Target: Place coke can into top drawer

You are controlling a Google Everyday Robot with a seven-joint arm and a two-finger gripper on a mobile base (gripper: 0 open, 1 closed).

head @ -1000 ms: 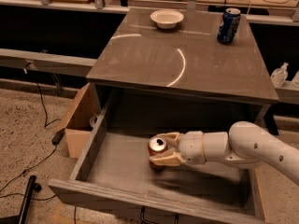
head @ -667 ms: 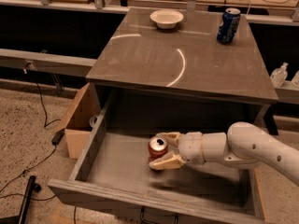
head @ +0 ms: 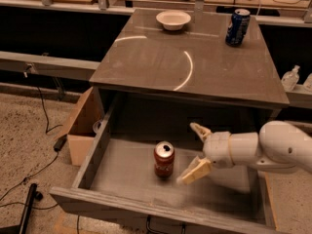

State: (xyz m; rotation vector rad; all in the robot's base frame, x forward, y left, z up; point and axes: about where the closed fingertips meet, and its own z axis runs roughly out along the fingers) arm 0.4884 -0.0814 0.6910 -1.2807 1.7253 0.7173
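Inside the top drawer (head: 95, 152), slightly left of centre on its flat grey floor, the coke can (head: 164, 161) stands upright, its silver top and dark opening facing up. The body is red; the label markings cannot be read. The gripper (head: 189, 153) is at the can's 3 o'clock, just beside it and apart from it. Its two tan fingers (head: 196, 170) are spread wide, one toward 11 o'clock and one toward 7 o'clock. The white, rounded arm (head: 273, 147) enters from the right, above the drawer's right side. At 12 o'clock from the drawer lies the glossy cabinet top (head: 195, 67), marked by curved light reflections. A shallow white bowl (head: 173, 19) sits near its far edge. A dark blue can (head: 237, 27) stands upright toward the far right corner; its lettering is not legible. A cardboard box (head: 80, 126) sits on the speckled floor at the drawer's 9 o'clock, beside the cabinet.
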